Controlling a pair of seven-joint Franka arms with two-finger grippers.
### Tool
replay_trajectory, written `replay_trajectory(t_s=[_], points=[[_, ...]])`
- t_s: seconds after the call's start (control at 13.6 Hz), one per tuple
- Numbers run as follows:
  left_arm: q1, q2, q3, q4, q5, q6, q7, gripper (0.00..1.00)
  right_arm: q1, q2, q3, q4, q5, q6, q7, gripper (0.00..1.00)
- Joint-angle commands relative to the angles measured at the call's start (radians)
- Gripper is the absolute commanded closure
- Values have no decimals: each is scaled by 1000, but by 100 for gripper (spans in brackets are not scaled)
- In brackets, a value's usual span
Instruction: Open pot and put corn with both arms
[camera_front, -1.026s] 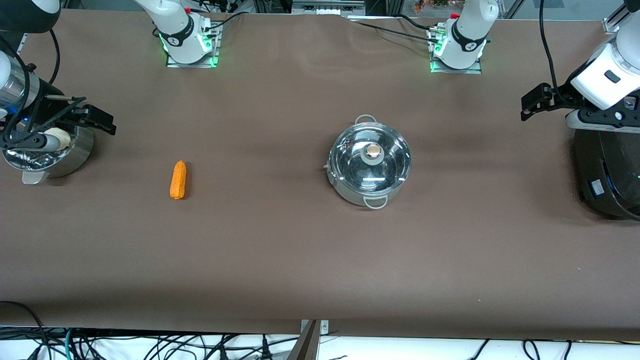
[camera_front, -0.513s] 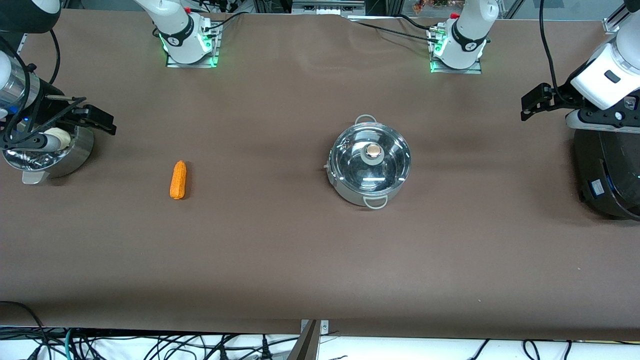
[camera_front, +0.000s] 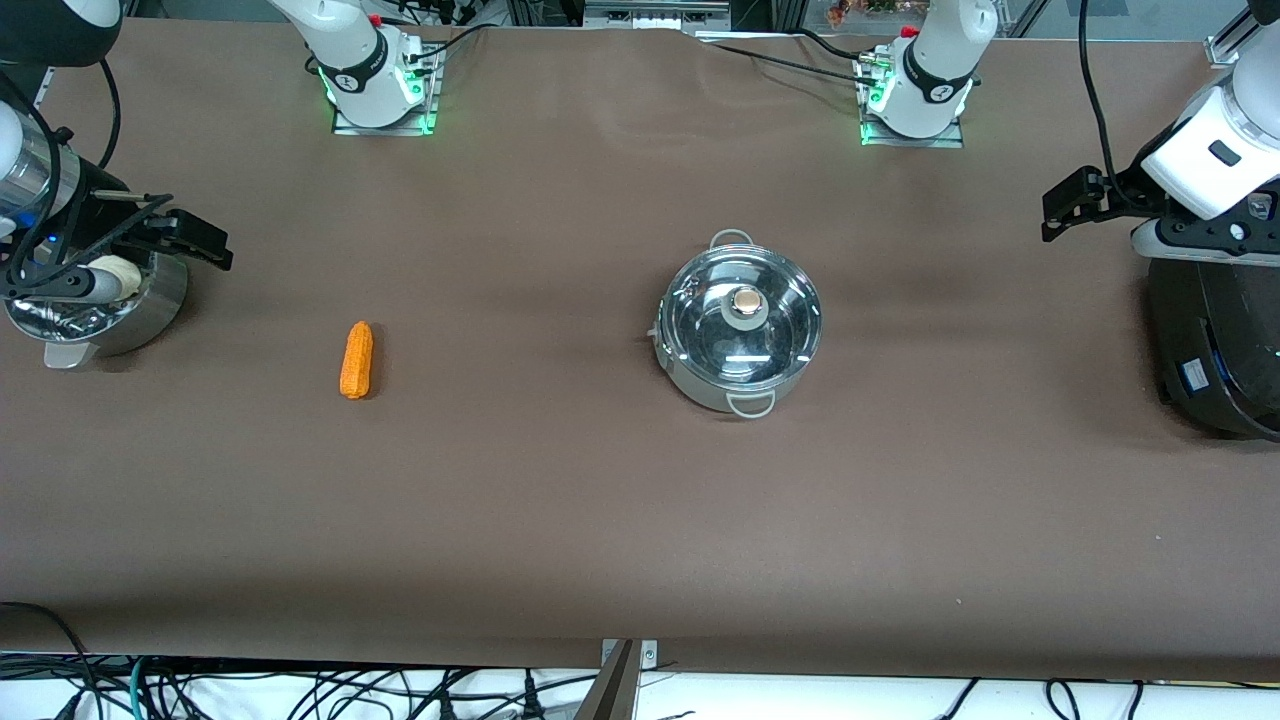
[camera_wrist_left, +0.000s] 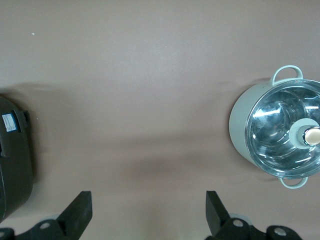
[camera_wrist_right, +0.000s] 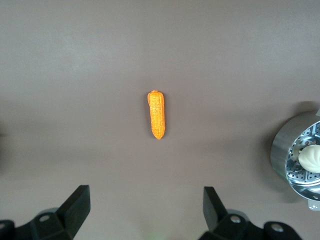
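The steel pot (camera_front: 740, 345) stands mid-table with its glass lid (camera_front: 742, 320) on, the metal knob (camera_front: 745, 302) at the lid's centre. The pot also shows in the left wrist view (camera_wrist_left: 276, 131). The orange corn (camera_front: 356, 359) lies on the table toward the right arm's end, and shows in the right wrist view (camera_wrist_right: 157, 114). My right gripper (camera_front: 205, 243) hangs open and empty beside the steamer pot; its fingers frame bare table in its wrist view (camera_wrist_right: 146, 210). My left gripper (camera_front: 1065, 205) hangs open and empty at the left arm's end (camera_wrist_left: 148, 215).
A steel steamer pot (camera_front: 130, 310) with a white bun (camera_front: 113, 269) stands at the right arm's end, and shows in the right wrist view (camera_wrist_right: 290, 150). A black round appliance (camera_front: 1215, 340) stands at the left arm's end, under the left arm. The brown table (camera_front: 560, 480) spreads between them.
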Motion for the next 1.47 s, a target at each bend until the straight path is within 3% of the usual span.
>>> replay_trajectory(t_s=[0.0,1.17,1.39], points=[[2,-3,-1,15,12,-20,19,0,0,-18,2,-17,1,6,9,0],[-14,6,-5,14,12,-20,4,0,0,-18,2,-19,1,6,9,0],[-29,32,-37,14,-1,-34,-14,0,0,-16,2,-22,1,7,9,0]])
